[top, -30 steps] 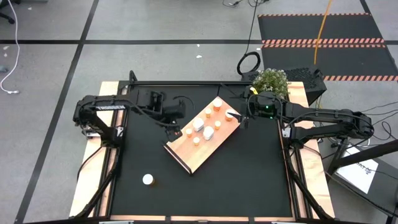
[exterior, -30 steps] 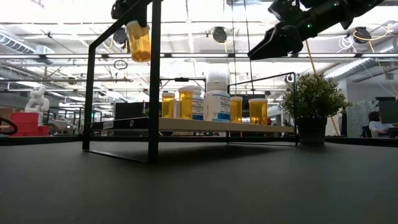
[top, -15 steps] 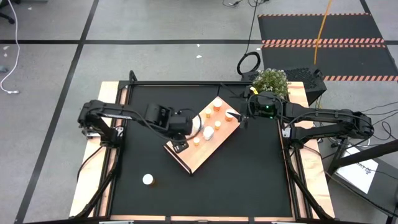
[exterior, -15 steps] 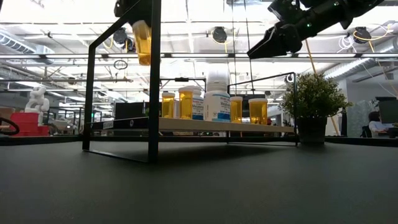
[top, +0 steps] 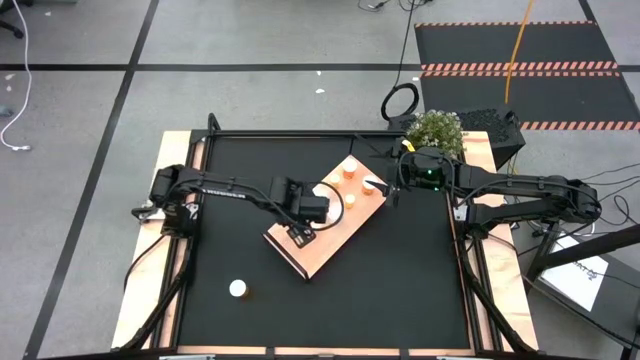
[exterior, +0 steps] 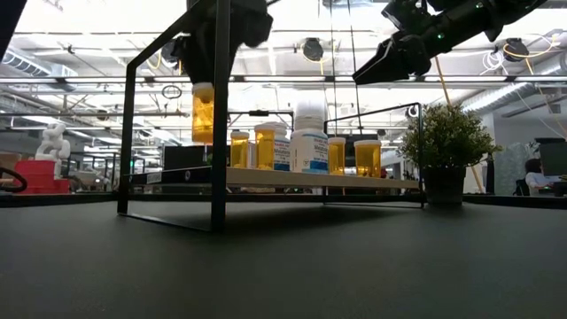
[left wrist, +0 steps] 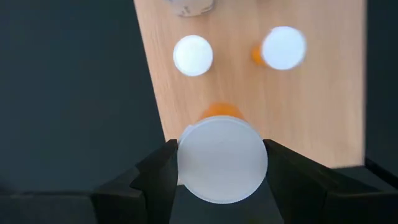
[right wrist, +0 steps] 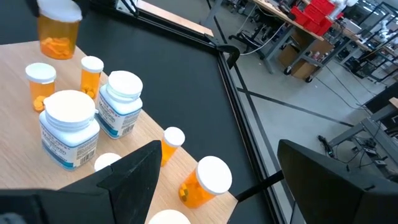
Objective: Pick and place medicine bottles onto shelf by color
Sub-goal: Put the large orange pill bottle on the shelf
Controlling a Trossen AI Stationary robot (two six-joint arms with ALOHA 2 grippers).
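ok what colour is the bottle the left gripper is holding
Amber-orange with a white cap: the bottle in the left gripper shows best in the low view.

Amber bottle (exterior: 203, 112) above shelf (exterior: 266, 177)

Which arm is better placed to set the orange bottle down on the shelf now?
Left. The left gripper already holds the orange bottle above the shelf. The right gripper hangs open and empty above the shelf's far end.

left gripper (left wrist: 221, 165) jaws clamped, arm stretched inward | right gripper (right wrist: 217, 174) jaws wide, raised
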